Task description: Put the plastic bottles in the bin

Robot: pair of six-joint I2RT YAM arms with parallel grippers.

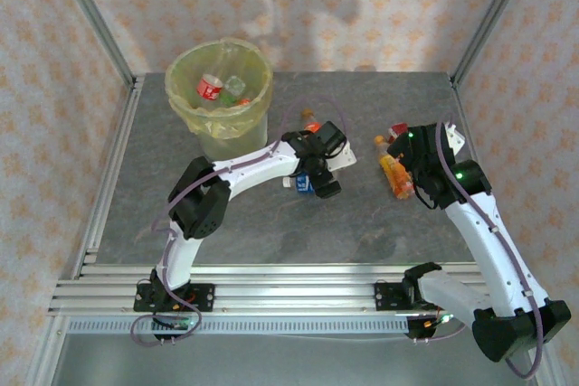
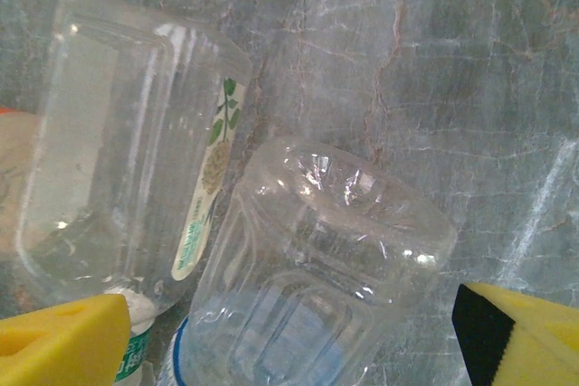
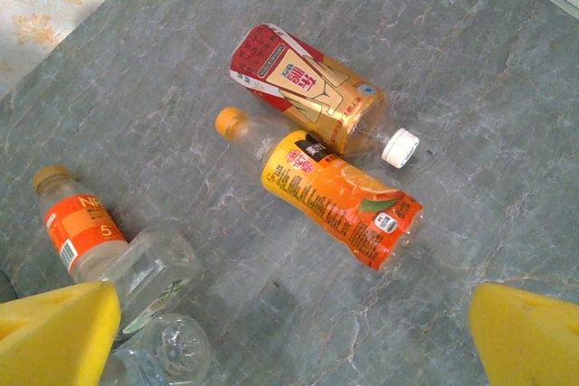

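Note:
A clear plastic bottle with a blue label [image 2: 317,287] lies on the table between the yellow fingers of my left gripper [image 2: 289,343], which is open and straddles it without clamping. Beside it lies a clear bottle with a green-and-white label [image 2: 136,151]. From above, my left gripper [image 1: 315,183] is at the table's middle. My right gripper [image 3: 289,341] is open and empty, hovering over the table near an orange-label bottle [image 3: 344,201] and a red-label bottle [image 3: 308,88]. The bin [image 1: 220,88], lined with a yellow-green bag, stands at the back left and holds a few bottles.
A small bottle with an orange label [image 3: 81,232] lies left of the right gripper, next to the two clear ones. Metal frame posts stand at the table's back corners, and a rail [image 1: 271,296] runs along the near edge.

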